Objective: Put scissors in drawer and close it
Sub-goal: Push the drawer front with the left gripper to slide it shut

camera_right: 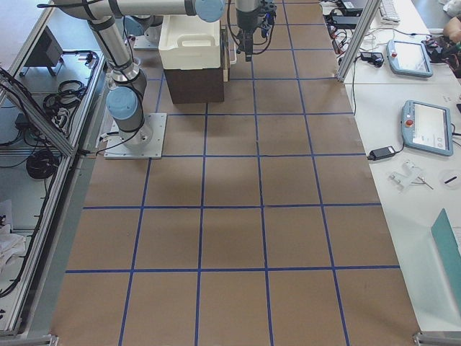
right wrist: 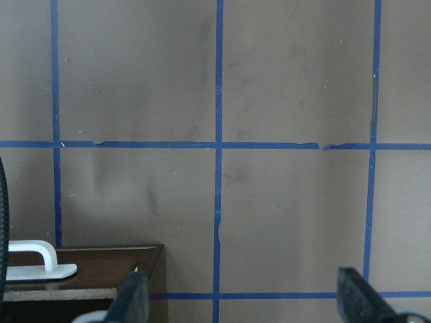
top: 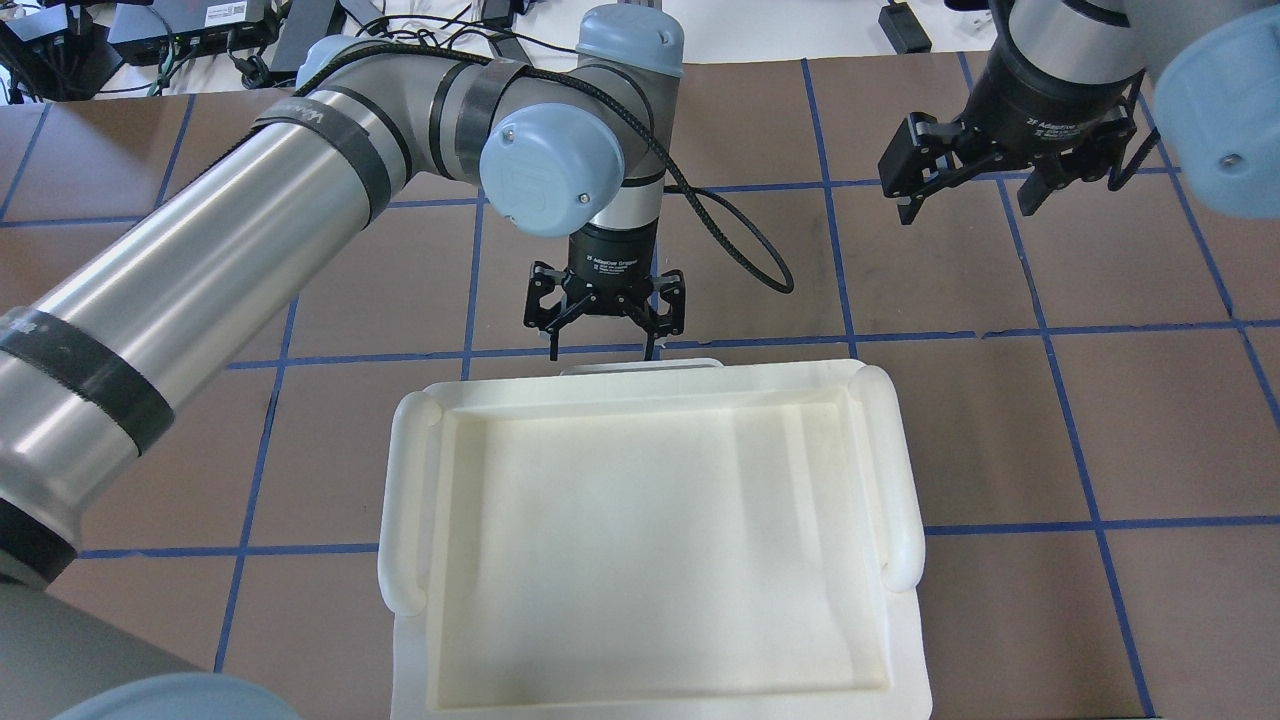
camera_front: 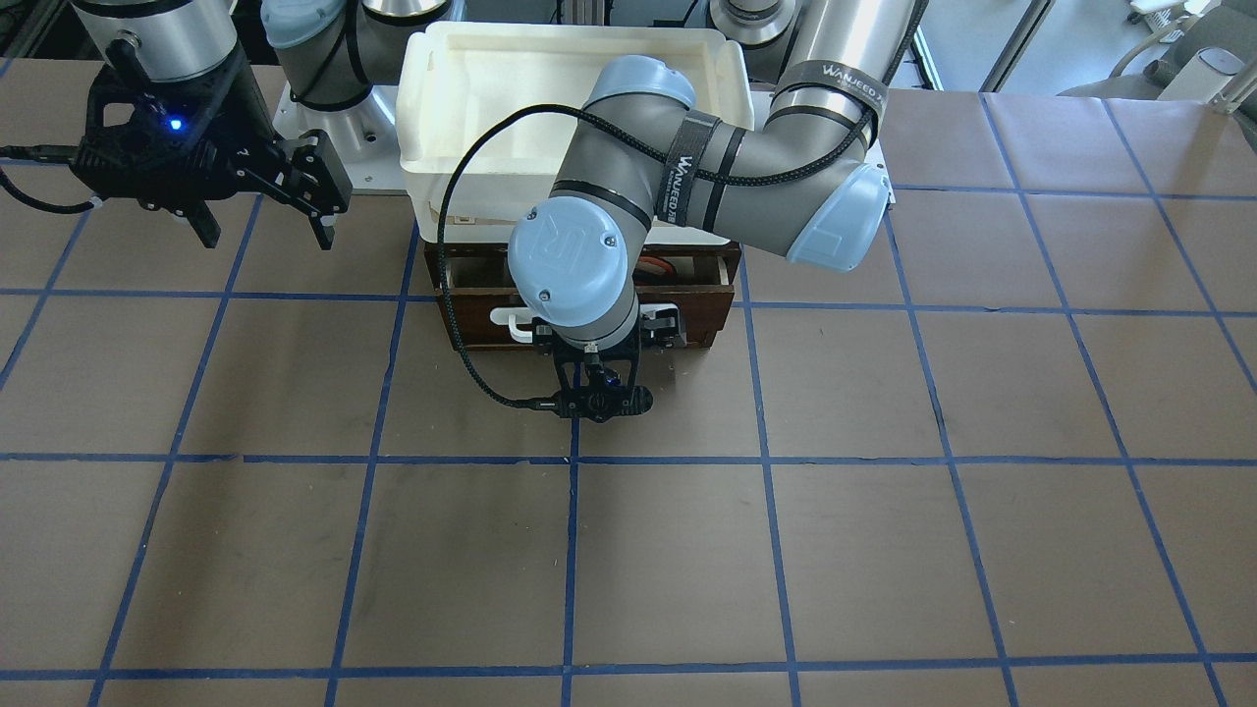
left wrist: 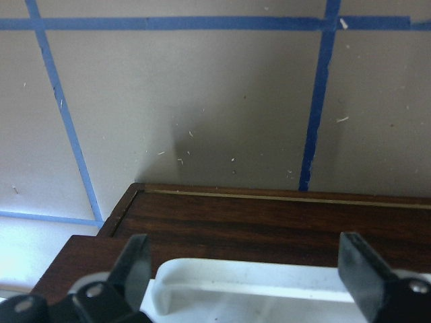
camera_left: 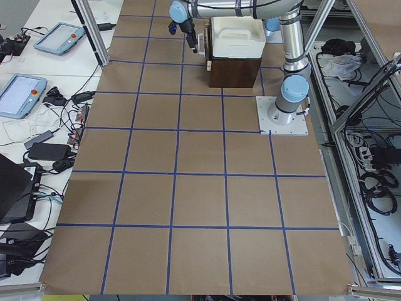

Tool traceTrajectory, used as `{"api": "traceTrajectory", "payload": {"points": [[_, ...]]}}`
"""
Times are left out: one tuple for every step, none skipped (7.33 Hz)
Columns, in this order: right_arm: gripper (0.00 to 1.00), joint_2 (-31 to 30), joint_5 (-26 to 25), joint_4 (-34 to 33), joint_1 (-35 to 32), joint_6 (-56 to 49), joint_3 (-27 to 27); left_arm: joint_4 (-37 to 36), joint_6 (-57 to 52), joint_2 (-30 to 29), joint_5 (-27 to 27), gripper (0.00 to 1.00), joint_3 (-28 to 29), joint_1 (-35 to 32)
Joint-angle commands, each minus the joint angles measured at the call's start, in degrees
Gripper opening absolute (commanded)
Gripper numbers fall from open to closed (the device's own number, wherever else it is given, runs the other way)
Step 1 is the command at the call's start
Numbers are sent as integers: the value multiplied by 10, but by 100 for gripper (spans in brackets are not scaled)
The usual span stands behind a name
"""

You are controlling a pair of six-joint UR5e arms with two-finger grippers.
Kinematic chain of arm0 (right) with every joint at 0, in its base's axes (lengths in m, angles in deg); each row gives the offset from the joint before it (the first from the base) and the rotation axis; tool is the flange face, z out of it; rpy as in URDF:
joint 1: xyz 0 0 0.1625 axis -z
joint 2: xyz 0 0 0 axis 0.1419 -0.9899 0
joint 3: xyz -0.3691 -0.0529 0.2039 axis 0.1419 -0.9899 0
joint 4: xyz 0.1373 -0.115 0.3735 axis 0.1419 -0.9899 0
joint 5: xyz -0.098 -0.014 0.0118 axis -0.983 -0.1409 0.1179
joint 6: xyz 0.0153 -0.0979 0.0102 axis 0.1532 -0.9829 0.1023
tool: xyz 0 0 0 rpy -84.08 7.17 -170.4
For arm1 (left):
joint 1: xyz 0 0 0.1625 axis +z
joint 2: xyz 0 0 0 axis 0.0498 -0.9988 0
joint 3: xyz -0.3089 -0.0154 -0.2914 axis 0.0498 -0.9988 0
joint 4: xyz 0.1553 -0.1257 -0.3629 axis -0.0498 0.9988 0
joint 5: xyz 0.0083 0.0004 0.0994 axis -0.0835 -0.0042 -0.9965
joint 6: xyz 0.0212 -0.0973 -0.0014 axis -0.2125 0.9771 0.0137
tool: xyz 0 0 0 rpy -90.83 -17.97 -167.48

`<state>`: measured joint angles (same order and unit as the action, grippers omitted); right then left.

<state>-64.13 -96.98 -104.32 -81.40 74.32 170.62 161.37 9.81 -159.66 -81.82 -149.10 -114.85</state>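
The left end effector [top: 602, 345], fingers spread, flanks the white handle [left wrist: 269, 269] of the drawer [camera_front: 471, 329] — placed, I judge, to push it closed; the right end effector [top: 968, 205], likewise spread, waits clear at two o'clock overhead.

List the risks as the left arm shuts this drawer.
The left gripper has open fingers astride the white handle, not gripping; a push may slip off it. The drawer is partly open with only an orange-red bit of the scissors showing; if they stick up, they might jam it.
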Motion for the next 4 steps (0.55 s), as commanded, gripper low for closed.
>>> {"api": "traceTrajectory", "payload": {"points": [[100,0,0,1,0,0,0,4,0,10,2,100,-23,-8],[100,-1,-1,2,0,0,0,4,0,10,1,100,-23,-9],[100,-3,0,2,0,0,3,2,0,11,2,100,-23,-9],[100,-4,0,2,0,0,4,-11,0,11,1,100,-14,-5]]}}
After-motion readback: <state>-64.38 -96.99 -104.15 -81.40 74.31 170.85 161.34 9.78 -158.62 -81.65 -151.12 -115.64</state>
